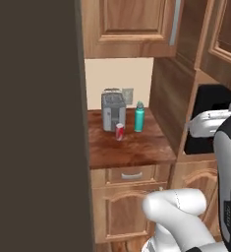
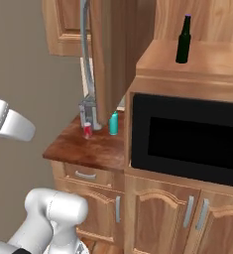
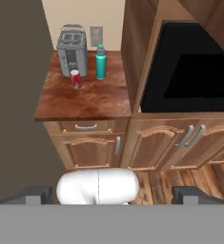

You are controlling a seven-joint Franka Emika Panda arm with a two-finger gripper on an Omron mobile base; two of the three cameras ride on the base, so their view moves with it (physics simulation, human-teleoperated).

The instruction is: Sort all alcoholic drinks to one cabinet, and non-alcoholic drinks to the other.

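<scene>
On the wooden counter (image 3: 89,102) a small red soda can (image 3: 75,78) (image 1: 119,132) (image 2: 87,130) stands in front of a toaster, and a teal bottle (image 3: 100,62) (image 1: 139,117) (image 2: 113,123) with a grey cap is just to its right. A slim dark-green bottle (image 2: 183,39) with a purple cap stands upright on the wooden top above the microwave. My gripper (image 3: 113,195) is open, its two dark fingertips (image 3: 37,195) wide apart with nothing between them. It hangs high and well back from the counter, looking down at it.
A grey toaster (image 3: 72,50) (image 1: 113,109) sits at the back of the counter below a wall outlet. A black microwave (image 2: 187,139) (image 3: 189,71) fills the housing on the right. Upper cabinets (image 1: 129,27) hang above; a drawer (image 3: 87,126) and lower doors lie below. A dark wall (image 1: 33,123) bounds the left.
</scene>
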